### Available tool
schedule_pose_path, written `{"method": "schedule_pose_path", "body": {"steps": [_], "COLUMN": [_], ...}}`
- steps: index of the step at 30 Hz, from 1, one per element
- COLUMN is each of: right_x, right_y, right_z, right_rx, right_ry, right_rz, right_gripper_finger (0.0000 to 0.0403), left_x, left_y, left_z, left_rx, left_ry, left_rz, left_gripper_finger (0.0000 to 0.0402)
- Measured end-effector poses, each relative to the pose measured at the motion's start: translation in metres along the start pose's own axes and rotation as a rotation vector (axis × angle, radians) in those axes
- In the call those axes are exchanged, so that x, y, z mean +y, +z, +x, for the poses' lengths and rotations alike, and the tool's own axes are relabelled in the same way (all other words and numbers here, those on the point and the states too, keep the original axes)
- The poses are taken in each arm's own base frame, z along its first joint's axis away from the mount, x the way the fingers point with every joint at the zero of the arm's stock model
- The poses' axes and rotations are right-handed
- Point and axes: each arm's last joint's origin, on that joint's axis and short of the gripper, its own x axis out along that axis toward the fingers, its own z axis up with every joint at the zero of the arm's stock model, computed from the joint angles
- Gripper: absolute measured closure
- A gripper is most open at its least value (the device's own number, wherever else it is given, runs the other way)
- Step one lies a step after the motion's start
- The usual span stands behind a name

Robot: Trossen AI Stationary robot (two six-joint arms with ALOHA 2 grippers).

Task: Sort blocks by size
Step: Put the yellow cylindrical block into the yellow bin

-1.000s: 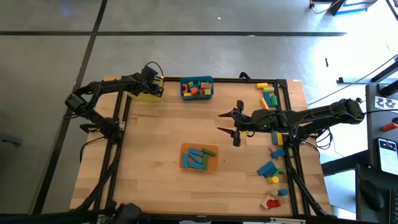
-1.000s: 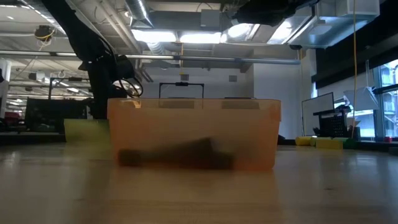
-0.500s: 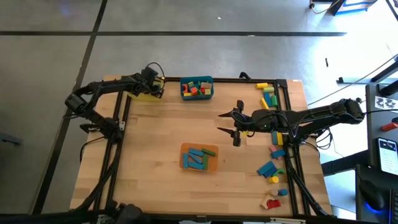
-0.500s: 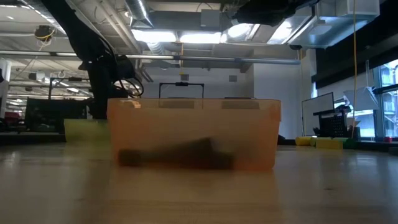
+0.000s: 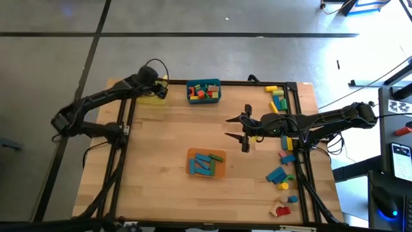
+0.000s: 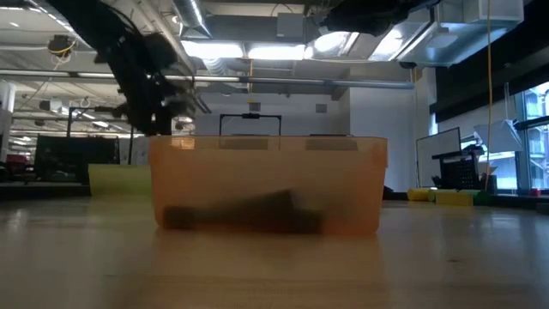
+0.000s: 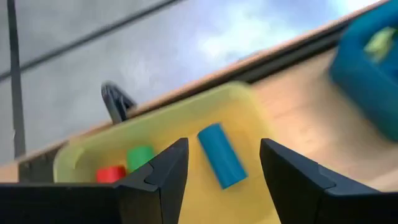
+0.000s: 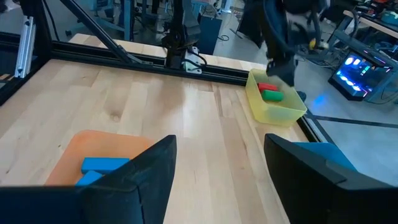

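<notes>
A: Left gripper (image 5: pixel 158 88) sits over the yellow bin (image 5: pixel 149 98) at the table's far left corner; fingers (image 7: pixel 155 180) spread apart, nothing between them; released.

B: Bin contents from the left wrist view?

A: A blue cylinder (image 7: pixel 221 155) lying on the yellow floor, framed between the two fingers but apart from both; a green block (image 7: pixel 140 156) and a red block (image 7: pixel 110 173) side by side near one wall.

B: Right gripper?

A: Right gripper (image 5: pixel 235 129) hovers above bare wood near the table's middle (image 5: pixel 161 148); jaws wide, empty.

B: Other bins?

A: Teal bin (image 5: pixel 204 91) at the far edge, just beside the yellow one, holding mixed red, green, yellow and orange pieces; orange bin (image 5: pixel 206 164) in the centre, nearer the front, holding several blue blocks (image 5: pixel 203 165) and two green ones.

B: Unsorted blocks?

A: Loose blocks (image 5: pixel 280 175) are strung along the right edge, from yellow and green pieces (image 5: pixel 277 98) at the far corner to a red one (image 5: pixel 282 210) at the near end; some hidden under the right arm.

B: Low view?

A: Orange bin (image 6: pixel 268 184) fills the foreground, dark shapes inside; yellow bin (image 6: pixel 118 178) behind it, the left arm above.
</notes>
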Motion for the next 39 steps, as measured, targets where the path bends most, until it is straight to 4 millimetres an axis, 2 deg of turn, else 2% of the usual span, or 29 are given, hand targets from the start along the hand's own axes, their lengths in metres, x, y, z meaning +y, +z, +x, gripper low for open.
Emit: {"method": "schedule_pose_path", "body": {"steps": [7, 11, 18, 24, 28, 34, 39], "right_x": [-0.001, -0.002, -0.010, -0.042, -0.070, -0.109, -0.146], "right_y": [0.001, 0.003, 0.007, 0.025, 0.030, 0.017, -0.004], "right_z": [0.000, 0.000, -0.004, -0.013, -0.024, -0.038, -0.041], "right_rx": [-0.011, -0.023, 0.011, 0.164, 0.254, 0.415, 0.525], "right_ry": [-0.028, -0.056, -0.259, -0.424, -0.527, -0.649, -0.750], "right_rz": [0.004, 0.055, 0.108, 0.184, 0.301, 0.412, 0.498], "right_gripper_finger": [0.0162, 0.0162, 0.0162, 0.0162, 0.0162, 0.0162, 0.0162], "left_x": [-0.018, -0.033, -0.061, -0.067, -0.068, -0.071, -0.070], "left_y": [0.004, 0.001, 0.004, 0.015, 0.013, 0.001, 0.000], "left_z": [-0.050, -0.067, -0.089, -0.110, -0.114, -0.105, -0.105], "left_rx": [-0.207, -0.346, -0.620, -0.871, -0.878, -0.732, -0.728], "left_ry": [-0.128, -0.236, -0.627, -0.868, -0.906, -0.896, -0.889], "left_rz": [0.123, 0.176, 0.293, 0.386, 0.402, 0.480, 0.498], "left_gripper_finger": [0.0219, 0.0219, 0.0219, 0.0219, 0.0219, 0.0219, 0.0219]}}
